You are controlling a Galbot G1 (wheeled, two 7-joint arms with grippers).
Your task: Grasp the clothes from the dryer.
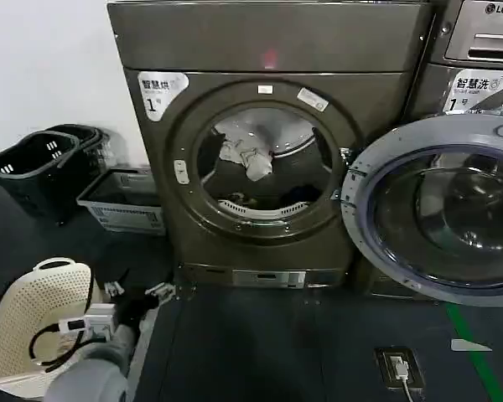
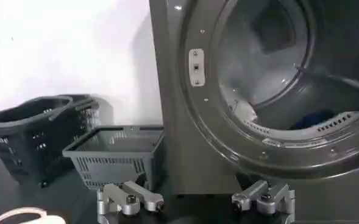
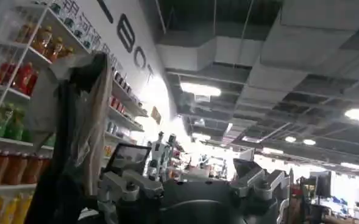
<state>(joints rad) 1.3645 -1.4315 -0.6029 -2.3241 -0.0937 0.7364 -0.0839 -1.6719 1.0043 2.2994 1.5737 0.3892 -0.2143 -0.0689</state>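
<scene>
At the far left of the head view stand stacked black plastic shopping baskets (image 1: 35,163) and a grey slatted plastic basket (image 1: 121,201) against the white wall, with a cream perforated laundry basket (image 1: 33,314) lower down on the dark floor. Just beside that cream basket the left pincer (image 1: 138,293) hangs low, well short of the machine; in the left wrist view its fingers (image 2: 127,199) are spread wide with nothing between them, aimed at the lower front of the large bronze-brown metal front-loading dryer (image 1: 268,50). The dryer's round porthole is open, its silver-rimmed dark-glass door (image 1: 440,209) swung fully out to the right. Inside the drum a whitish crumpled cloth (image 1: 247,159) sits against the back wall, and a dark-blue piece lies at the drum's bottom (image 2: 310,119); no yellow-green garment can be made out. The right pincer (image 3: 191,185) is raised, pointing at a ceiling and shelves, spread and empty. The task looks barely begun: door open, clothes all still inside, reach and grasp remaining.
</scene>
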